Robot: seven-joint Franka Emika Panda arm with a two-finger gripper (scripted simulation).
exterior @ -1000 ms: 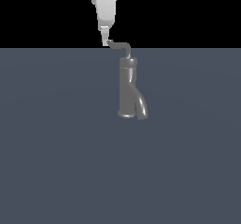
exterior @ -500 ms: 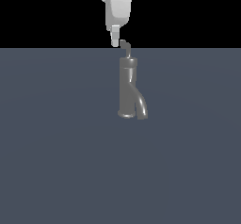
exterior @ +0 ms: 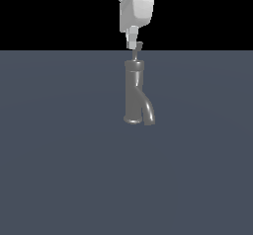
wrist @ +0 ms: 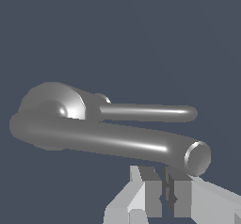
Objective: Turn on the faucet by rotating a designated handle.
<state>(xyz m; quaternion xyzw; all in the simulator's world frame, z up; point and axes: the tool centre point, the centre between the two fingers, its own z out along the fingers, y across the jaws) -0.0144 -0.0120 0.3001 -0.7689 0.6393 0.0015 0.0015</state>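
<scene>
Slate-grey floor [exterior: 59,170], black backdrop above it. Faucet [exterior: 133,93] stands upright directly below the pincer [exterior: 132,45], spout [exterior: 148,111] curving off near its base toward the exterior view's right. Handle [exterior: 138,47] rises from the faucet top just beside the pincer tips, on the exterior view's right of them. Wrist view: pincer [wrist: 165,190] fingers nearly together, only 1 thin gap, nothing between them. Handle rod [wrist: 146,112] runs alongside the spout [wrist: 117,140].
</scene>
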